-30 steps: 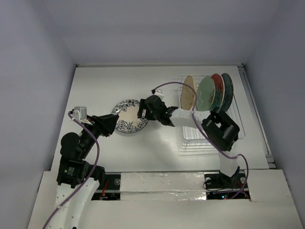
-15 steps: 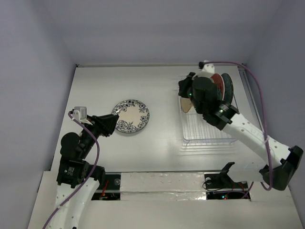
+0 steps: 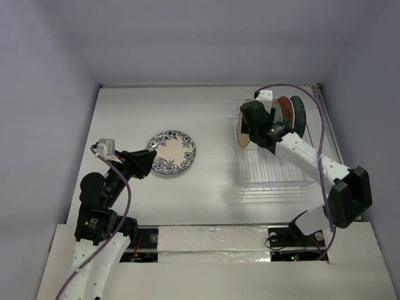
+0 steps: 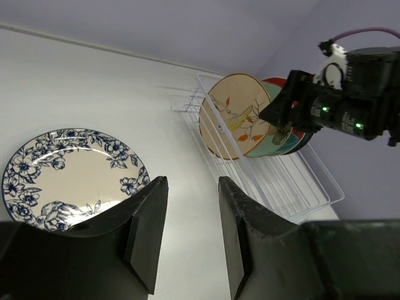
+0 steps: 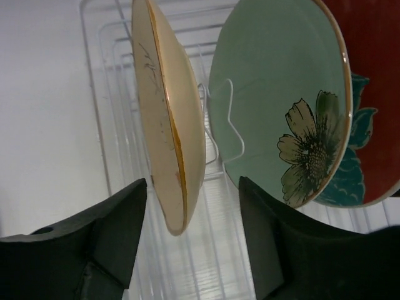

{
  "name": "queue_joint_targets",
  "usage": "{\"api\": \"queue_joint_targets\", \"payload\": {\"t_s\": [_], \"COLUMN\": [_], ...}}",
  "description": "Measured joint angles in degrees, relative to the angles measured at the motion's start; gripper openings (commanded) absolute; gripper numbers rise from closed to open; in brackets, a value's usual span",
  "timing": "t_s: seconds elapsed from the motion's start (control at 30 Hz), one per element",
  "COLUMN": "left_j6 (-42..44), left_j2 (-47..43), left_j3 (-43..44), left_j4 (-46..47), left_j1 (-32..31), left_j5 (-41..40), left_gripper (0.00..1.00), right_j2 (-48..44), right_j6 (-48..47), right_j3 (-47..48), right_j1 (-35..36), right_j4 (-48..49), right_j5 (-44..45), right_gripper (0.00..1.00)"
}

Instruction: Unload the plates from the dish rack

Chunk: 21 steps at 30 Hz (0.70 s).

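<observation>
So far one blue-flowered plate (image 3: 170,152) is laid flat on the tabletop (image 3: 125,112), four are left upright in the dish rack (image 3: 275,175), the right end effector (image 5: 192,206) is spread wide astride the tan plate (image 5: 165,119), and the left end effector (image 4: 190,212) is held open, empty.

a white desk (image 3: 206,112) fills the middle of the top view, matte and plain. pale lavender walls close it in: the back wall (image 3: 206,44) at 12 o'clock, the left-hand wall (image 3: 37,112) at 9 o'clock, the right-hand wall (image 3: 372,94) at 3 o'clock. a thin metal rail (image 3: 338,153) runs along the desk's 3 o'clock edge. at 6 o'clock a white ledge (image 3: 212,237) covered in crinkled tape borders the desk.
</observation>
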Motion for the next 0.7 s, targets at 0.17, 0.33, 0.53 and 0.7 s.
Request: {"api": "queue_joint_targets", "payload": {"t_s": [0.17, 0.33, 0.53, 0.7], "left_j6": [0.00, 0.00, 0.00, 0.00], "left_j2": [0.04, 0.04, 0.04, 0.02], "left_j3": [0.00, 0.00, 0.00, 0.00], "left_j4": [0.00, 0.02, 0.02, 0.02], "left_j1": [0.00, 0.00, 0.00, 0.00], "left_j5": [0.04, 0.17, 0.26, 0.28], "left_gripper": [0.35, 0.35, 0.35, 0.35], "right_j2": [8.63, 11.32, 11.58, 11.45], "right_j6": [-2.08, -3.63, -5.99, -8.50], "right_j3": [5.79, 8.96, 12.31, 18.45], "right_j1": [-0.39, -0.42, -0.46, -0.44], "right_j4": [-2.69, -5.35, -9.38, -13.03], "right_j5": [2.64, 5.64, 5.66, 6.97], "right_gripper": [0.39, 0.11, 0.00, 0.00]}}
